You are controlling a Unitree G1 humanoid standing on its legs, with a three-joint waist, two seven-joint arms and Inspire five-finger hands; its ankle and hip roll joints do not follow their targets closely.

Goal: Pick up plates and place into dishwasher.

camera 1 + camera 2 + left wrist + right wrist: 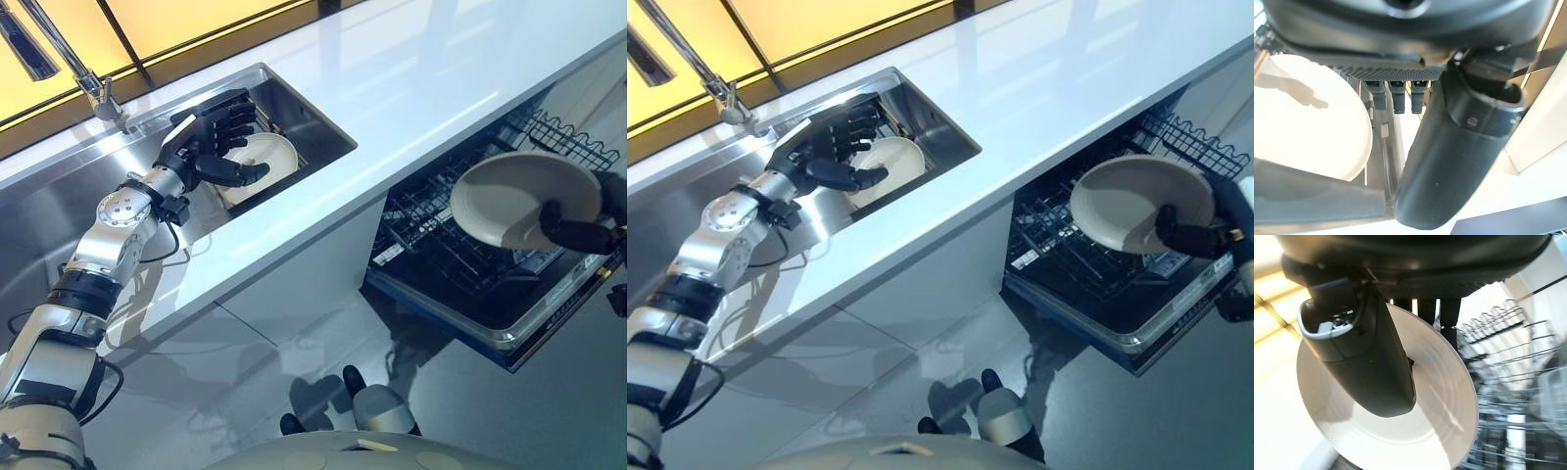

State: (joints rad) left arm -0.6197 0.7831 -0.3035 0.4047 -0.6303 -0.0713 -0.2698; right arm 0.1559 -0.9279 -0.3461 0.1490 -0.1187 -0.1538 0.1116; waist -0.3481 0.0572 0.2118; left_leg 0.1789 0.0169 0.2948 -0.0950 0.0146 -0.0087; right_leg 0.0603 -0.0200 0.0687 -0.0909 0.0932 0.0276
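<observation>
Over dishwasher rack (460, 264) | right robot hand (578, 233) grips plate (514, 196)

The plate (524, 201) pinched in the dark right hand (578, 233) is plain off-white, with faint concentric rings on its face in the right wrist view. Beneath that hand, the dishwasher rack (446, 257) is black wire, its tray edge grey. The second plate (260, 164), just past the fingers of the black left hand (211, 142), is cream-white and unpatterned. Around that hand the sink (59, 225) is brushed silver steel, the counter (411, 88) glossy white, and the strip behind the faucet (69, 64) glows amber-yellow.
</observation>
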